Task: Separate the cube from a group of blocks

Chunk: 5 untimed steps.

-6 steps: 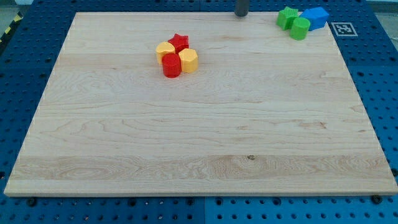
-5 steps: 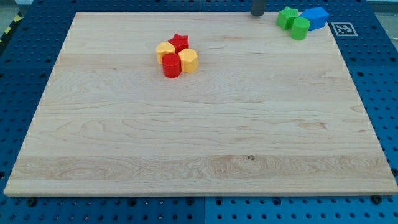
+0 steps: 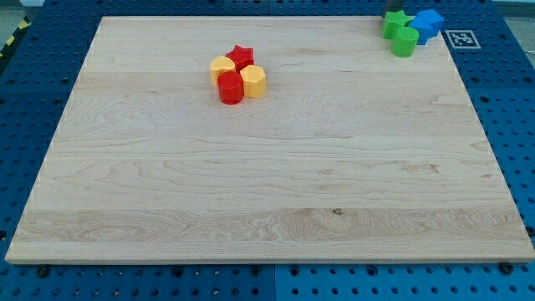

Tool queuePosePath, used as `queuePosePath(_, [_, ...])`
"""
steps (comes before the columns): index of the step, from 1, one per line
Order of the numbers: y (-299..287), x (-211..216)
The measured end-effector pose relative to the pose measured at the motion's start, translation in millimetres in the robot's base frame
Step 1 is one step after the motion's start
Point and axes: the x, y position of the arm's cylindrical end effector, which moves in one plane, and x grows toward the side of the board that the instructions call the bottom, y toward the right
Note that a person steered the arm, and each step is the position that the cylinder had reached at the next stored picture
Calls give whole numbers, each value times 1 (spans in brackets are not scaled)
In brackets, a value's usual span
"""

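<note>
The blue cube point(image 3: 430, 22) sits at the board's top right corner, touching a green star-shaped block point(image 3: 395, 24) on its left and a green cylinder point(image 3: 405, 42) below-left. Only a dark sliver of my rod shows at the view's top edge. My tip point(image 3: 393, 14) is right behind the green star's top edge; I cannot tell if it touches.
A second cluster lies in the upper middle-left of the wooden board point(image 3: 267, 167): a red star point(image 3: 241, 57), a yellow block point(image 3: 221, 66), a yellow hexagon point(image 3: 253, 81) and a red cylinder point(image 3: 231, 89). A fiducial tag point(image 3: 462, 38) lies right of the board.
My rod has moved right along the top edge to just above the green star. The green star, green cylinder and blue cube have shifted slightly right.
</note>
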Motion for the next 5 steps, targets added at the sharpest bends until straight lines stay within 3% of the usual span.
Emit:
queuePosePath(1, [3, 0])
queuePosePath(3, [85, 1])
queuePosePath(5, [85, 27])
